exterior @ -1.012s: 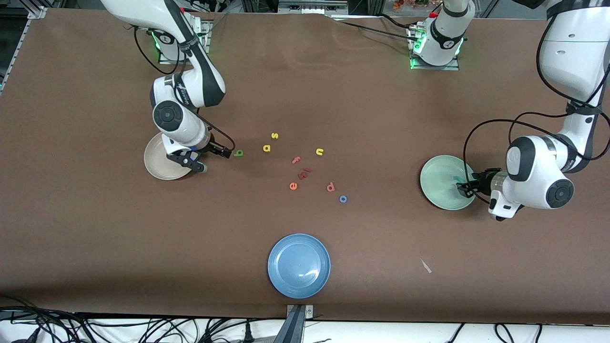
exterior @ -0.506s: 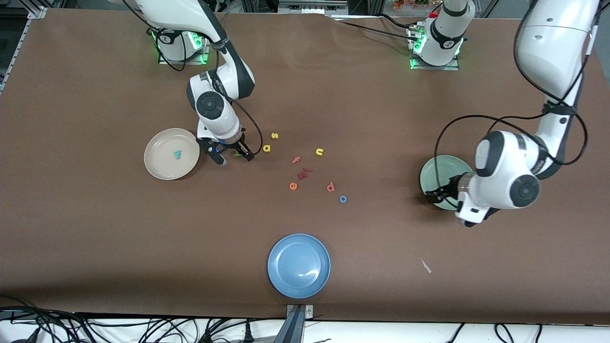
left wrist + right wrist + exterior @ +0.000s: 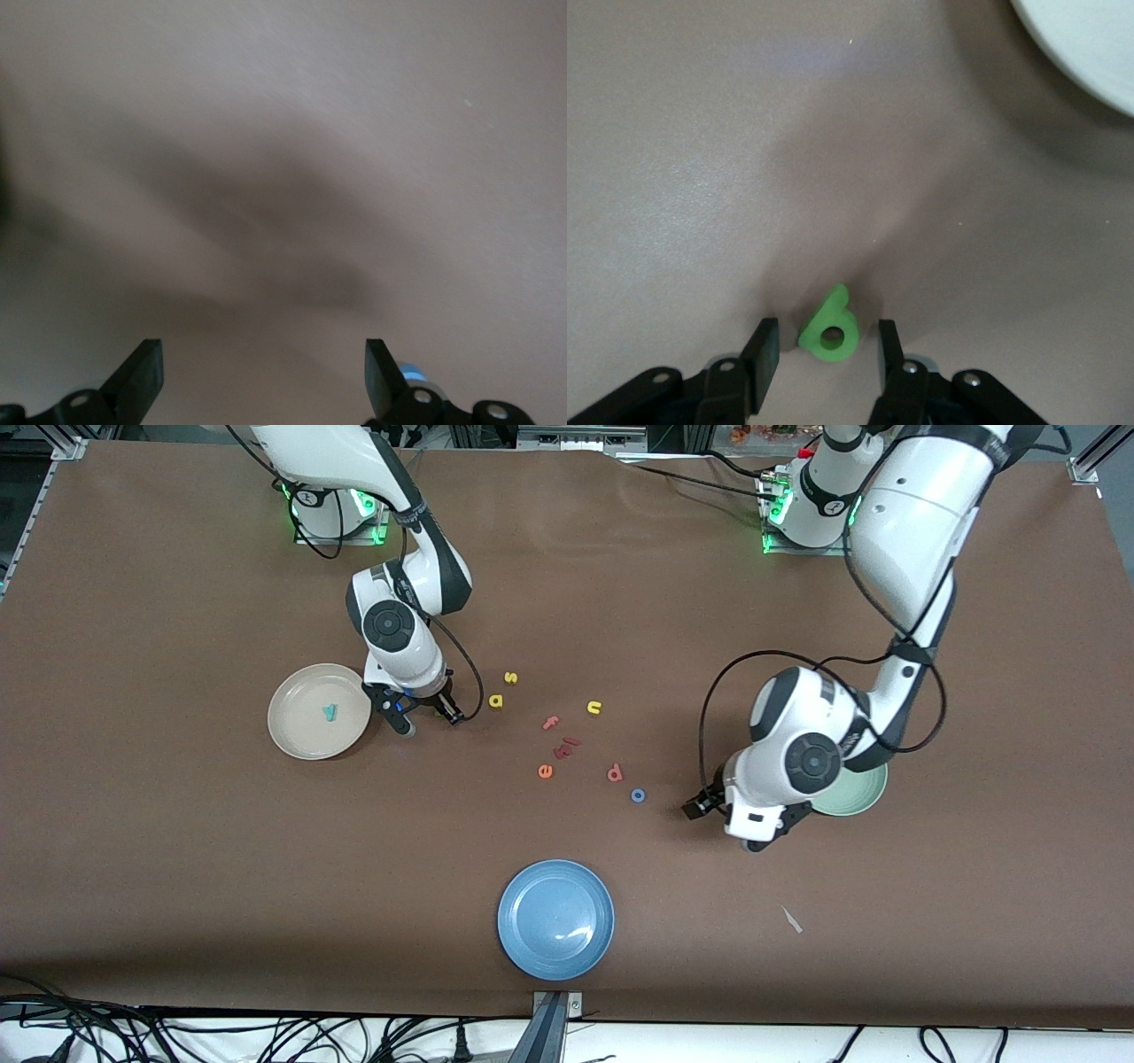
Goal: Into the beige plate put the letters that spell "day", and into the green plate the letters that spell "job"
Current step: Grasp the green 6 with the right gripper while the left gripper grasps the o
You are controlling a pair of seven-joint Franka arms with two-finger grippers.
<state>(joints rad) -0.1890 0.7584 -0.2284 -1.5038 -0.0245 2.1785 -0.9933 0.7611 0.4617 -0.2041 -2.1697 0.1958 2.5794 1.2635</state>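
- Counter (image 3: 177,868): brown covering, flat, carries all items below.
- Beige plate (image 3: 283,735): just beside the right end effector (image 3: 431,724), toward the right arm's end.
- Green d (image 3: 829,329): flat on the counter between the right end effector's fingers, a small gap on each side.
- Yellow a (image 3: 496,701) and yellow s (image 3: 510,678): near the right end effector.
- Yellow n (image 3: 594,708), salmon f (image 3: 551,723), dark red letters (image 3: 565,747), orange e (image 3: 545,771): between the two end effectors.
- Salmon letter (image 3: 614,774) and blue o (image 3: 637,795): near the left end effector (image 3: 261,354); the o is closer to it.
- Green plate (image 3: 864,797): beside the left end effector, partly covered by the arm.
- Blue plate (image 3: 523,948): well apart from both end effectors.
- White scrap (image 3: 791,919): nearer the front camera than the left end effector.
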